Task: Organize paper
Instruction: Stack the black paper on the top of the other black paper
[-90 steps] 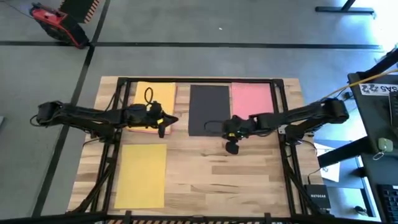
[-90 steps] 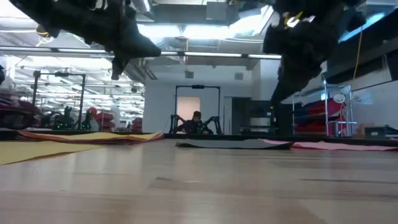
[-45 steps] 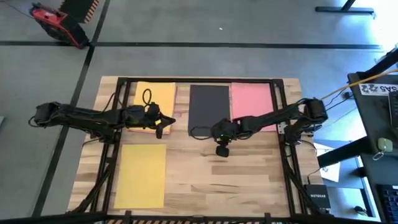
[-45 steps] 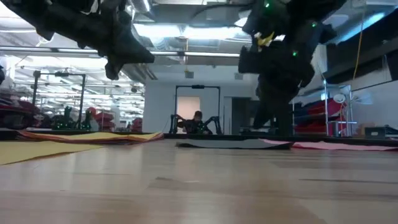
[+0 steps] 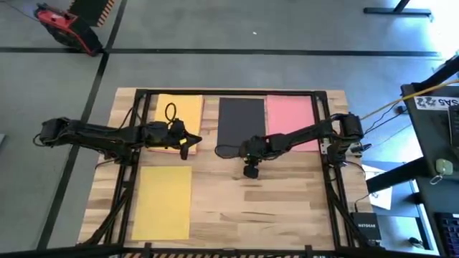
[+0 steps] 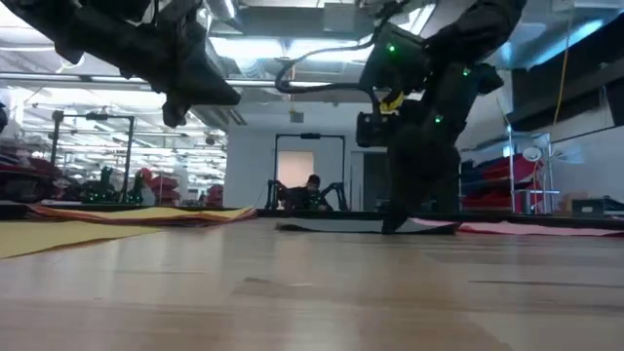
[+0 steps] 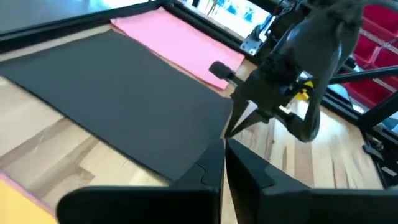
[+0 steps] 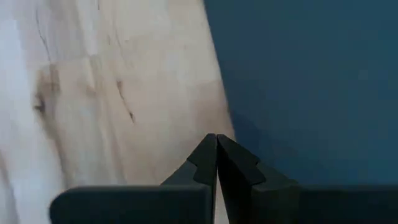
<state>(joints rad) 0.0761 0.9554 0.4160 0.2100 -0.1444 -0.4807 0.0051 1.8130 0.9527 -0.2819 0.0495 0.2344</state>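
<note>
The right end effector (image 5: 244, 153) hides the black sheet's (image 5: 241, 122) near corner, perhaps touching it.

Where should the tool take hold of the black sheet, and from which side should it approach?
Probably at the near edge of the black sheet, by its near corner, coming in from the bare table side. The sheet lies flat, and this edge faces open wood; the pink sheet borders one long side. The right tool, shut, is there.
</note>
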